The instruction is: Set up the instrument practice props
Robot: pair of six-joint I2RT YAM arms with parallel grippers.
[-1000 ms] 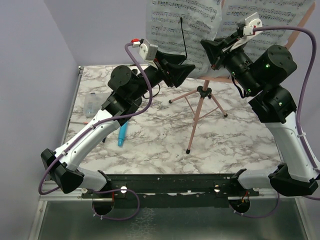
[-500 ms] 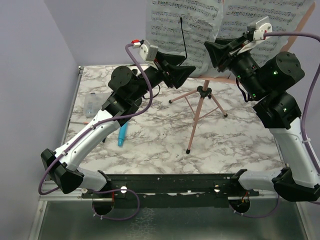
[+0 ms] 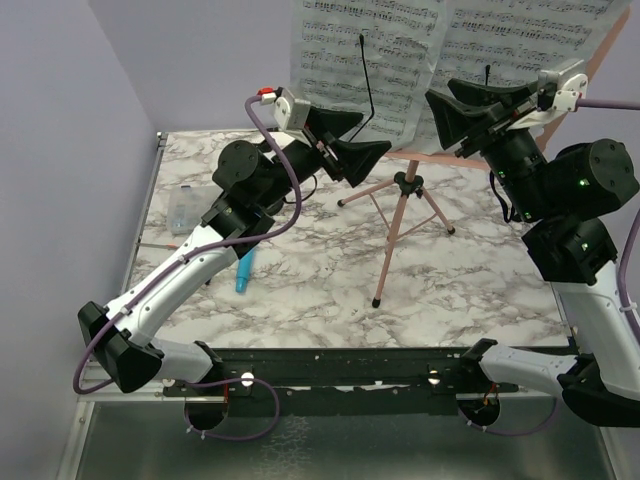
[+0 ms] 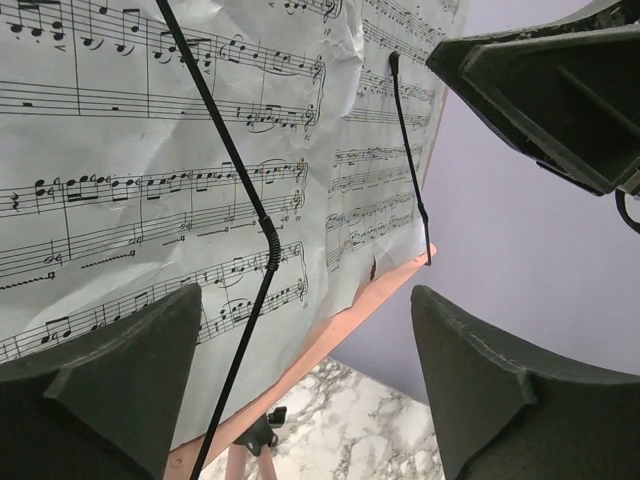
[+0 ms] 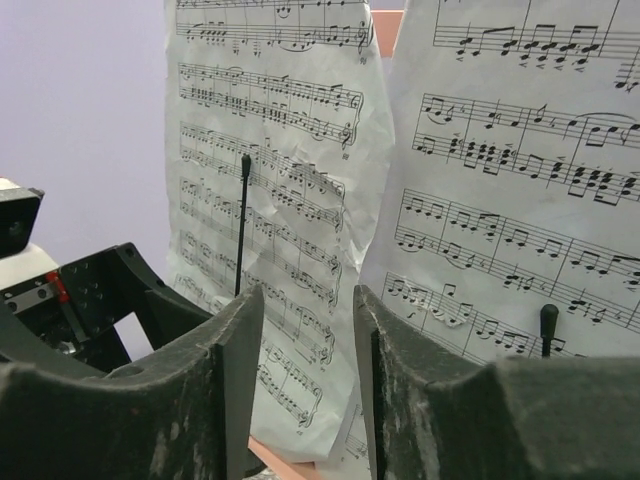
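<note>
Down on the bench (image 3: 460, 280), low and off to the left of the left claw (image 3: 370, 135), sits the clear box (image 3: 185, 208). The blue toy microphone (image 3: 245, 270) lies flat a bit closer in, below and behind that claw, with nothing touching it.

The left claw itself is spread wide with nothing in it. It was narrower a second ago, so it's opened up but stayed at about the same height. Straight ahead of it is the left of the two sheet-music pages (image 3: 350, 60), pinned by a thin black wire arm (image 4: 262, 230).

Between the two claws and below them is the pink music stand (image 3: 400, 215), up on its tripod legs, with both pages resting on its ledge.

The right claw (image 3: 437, 110) is the bigger change. A second ago it was pinched shut, low against the bottom of the right-hand page (image 3: 520, 35). Now it's backed off and risen, with the jaws partly apart and nothing held.

So both claws have let go and the pages sit there on their own. My read is that the sheet-music part is basically done and the microphone is what's left.
</note>
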